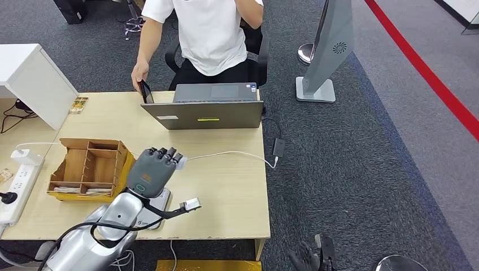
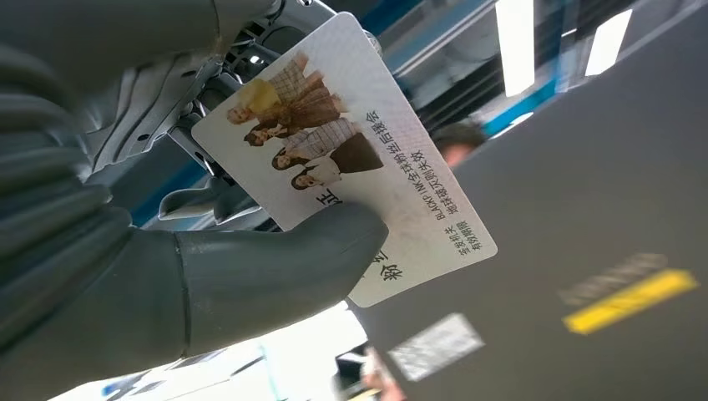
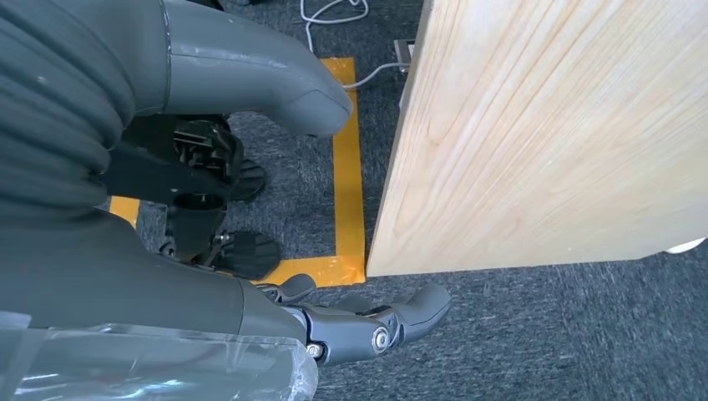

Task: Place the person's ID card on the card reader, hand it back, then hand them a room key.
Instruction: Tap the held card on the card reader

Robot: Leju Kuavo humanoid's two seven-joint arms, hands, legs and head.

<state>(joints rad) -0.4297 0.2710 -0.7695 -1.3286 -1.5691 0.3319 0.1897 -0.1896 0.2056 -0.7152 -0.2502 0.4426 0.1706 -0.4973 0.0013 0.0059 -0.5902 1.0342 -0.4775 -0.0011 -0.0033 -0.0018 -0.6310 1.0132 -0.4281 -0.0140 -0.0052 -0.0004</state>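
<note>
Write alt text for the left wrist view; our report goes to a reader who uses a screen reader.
The robot's left hand holds a white card printed with a photo of several people and Chinese text, its thick grey thumb pressed on the card's face. Behind the card are a grey laptop lid with a yellow sticker, a blurred person's head and ceiling lights.

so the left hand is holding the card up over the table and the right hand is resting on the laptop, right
Not quite. The left hand does hold the card above the table, as the left wrist view shows. But the right hand is not on the laptop: in the head view it hangs low beside the table, over the carpet, holding nothing.
</note>
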